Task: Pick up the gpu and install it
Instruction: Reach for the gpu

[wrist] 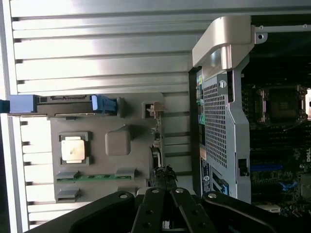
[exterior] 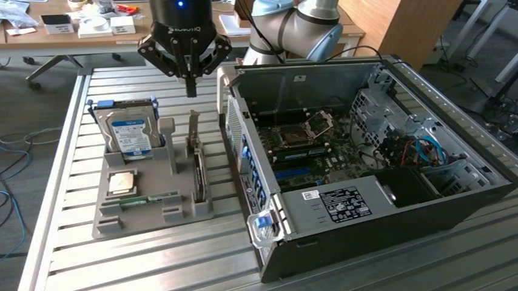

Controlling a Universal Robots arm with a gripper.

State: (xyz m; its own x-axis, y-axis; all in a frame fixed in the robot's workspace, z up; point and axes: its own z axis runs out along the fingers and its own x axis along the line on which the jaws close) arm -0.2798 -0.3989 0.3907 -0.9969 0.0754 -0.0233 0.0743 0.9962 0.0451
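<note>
Gpu on edge in the grey parts holder, untouched; gripper hangs above its far, bracket end, well apart from it.

Gripper pads are pressed together with nothing between them. The card stands upright in the holder's slot on the side nearest the open computer case, its silvery bracket rising at the far end. In the same holder are a blue-labelled hard drive, a CPU chip and a RAM stick. In the wrist view the card appears as a thin edge. Judged light and stiff but fragile: thin board, exposed components, and a bracket that looks slick. Best hold is probably across the two flat faces on the free upper edge near mid-length. Keep clear of the edge seated in the slot.
</note>
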